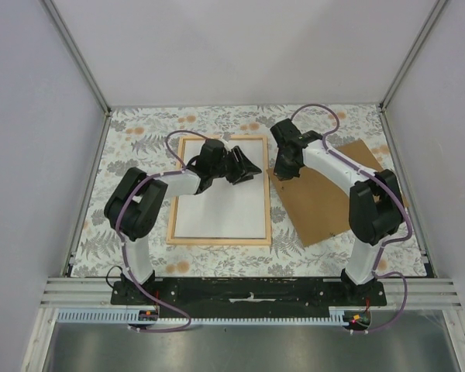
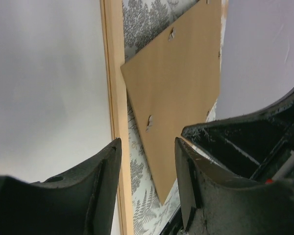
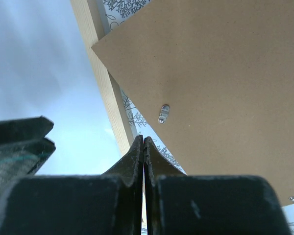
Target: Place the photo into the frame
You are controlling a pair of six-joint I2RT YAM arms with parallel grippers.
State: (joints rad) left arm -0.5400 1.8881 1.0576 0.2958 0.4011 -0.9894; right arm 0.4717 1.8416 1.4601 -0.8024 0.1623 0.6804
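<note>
Floral-print cloth (image 1: 139,128) covers the table, grey walls round it; the frame (image 1: 217,242) lies flat left of centre, long axis running away from my bases; the photo (image 1: 217,213) lies inside it white back up and fills the opening; it looks seated to me, though I cannot tell if every edge is down; my left gripper (image 1: 239,167) hangs over the photo's far right part, just inside the frame's right rail, jaws partly apart with nothing between them; my right gripper (image 1: 284,161) is pressed fully shut and empty, over the left corner of the brown backing board (image 1: 329,198); the board lies skewed on the cloth just right of the frame, that corner near the rail; so the photo is below and to the left of my left gripper, and the left arm is nearer it by far; the right arm is nearer the board; any last nudge of the photo falls to the left, I'd say.
</note>
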